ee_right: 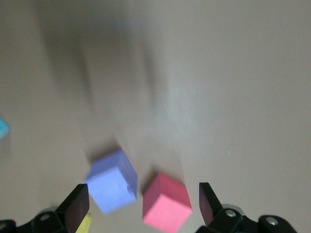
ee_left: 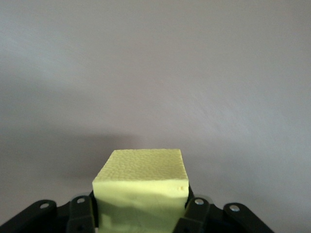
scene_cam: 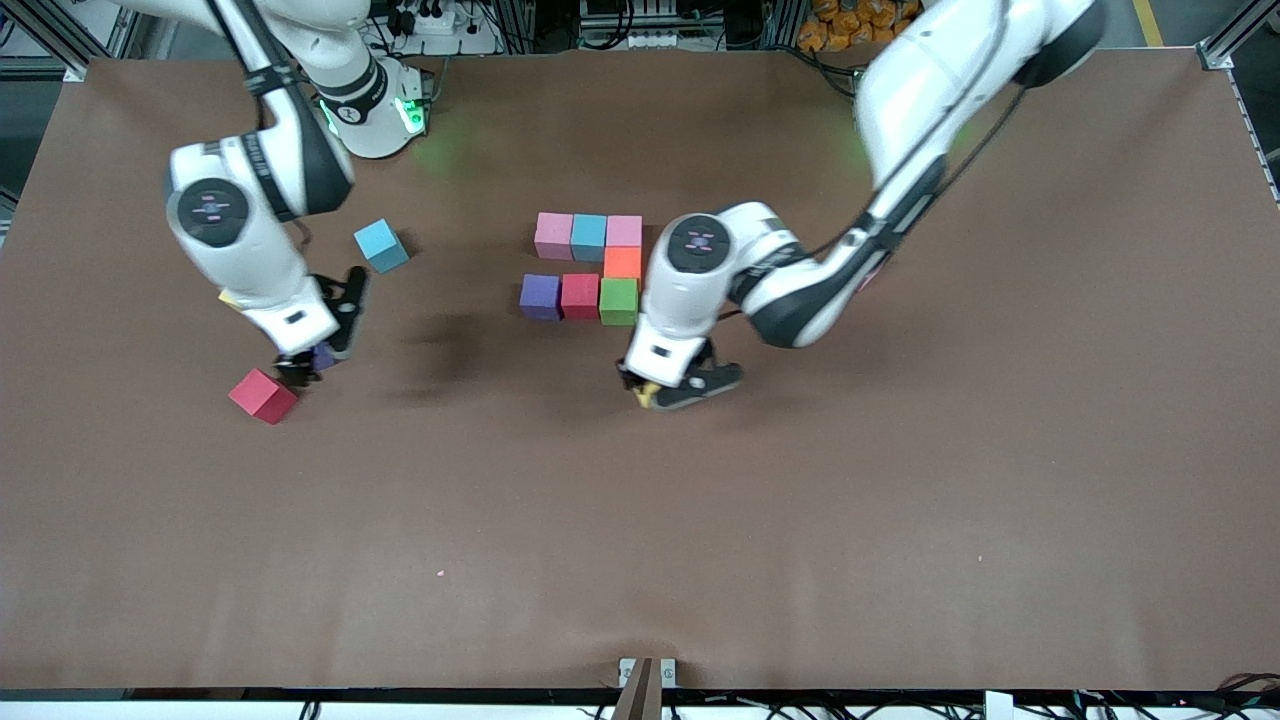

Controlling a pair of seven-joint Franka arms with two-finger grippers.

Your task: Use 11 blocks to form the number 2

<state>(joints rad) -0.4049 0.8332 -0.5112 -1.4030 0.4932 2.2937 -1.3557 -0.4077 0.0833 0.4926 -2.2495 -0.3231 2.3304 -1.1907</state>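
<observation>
Nearest the front camera among the things on the surface [scene_cam: 700, 520] is a loose red block [scene_cam: 263, 395], toward the right arm's end. Just beside it I see a loose purple block [scene_cam: 322, 356], mostly hidden under the right claw [scene_cam: 300, 372]; the right wrist view shows the two close together but apart, purple [ee_right: 112, 182] and red [ee_right: 166, 203], both between that claw's spread fingers [ee_right: 75, 206], which touch neither. A sliver of a yellow block [scene_cam: 229, 298] shows at the edge of the right arm, and a loose light blue block [scene_cam: 381, 245] lies tilted, farther from the camera than the red one.

My left claw [scene_cam: 655, 390] is pressed tight on a yellow block [ee_left: 142, 191], pinching it from both sides; in the front view only a yellow corner [scene_cam: 647, 396] peeks out below the fingers. It is over bare surface, just off the green cube's corner.

Around the middle of the surface, toward the edge where the arms stand, is the unfinished number 2 [scene_cam: 590, 265]: a row of pink [scene_cam: 553, 235], light blue [scene_cam: 589, 236] and pink [scene_cam: 624, 231] cubes touching, an orange cube [scene_cam: 622, 263] under the last pink one, then a row of purple [scene_cam: 540, 296], red [scene_cam: 580, 296] and green [scene_cam: 618, 300]. That makes seven cubes in three rows.
</observation>
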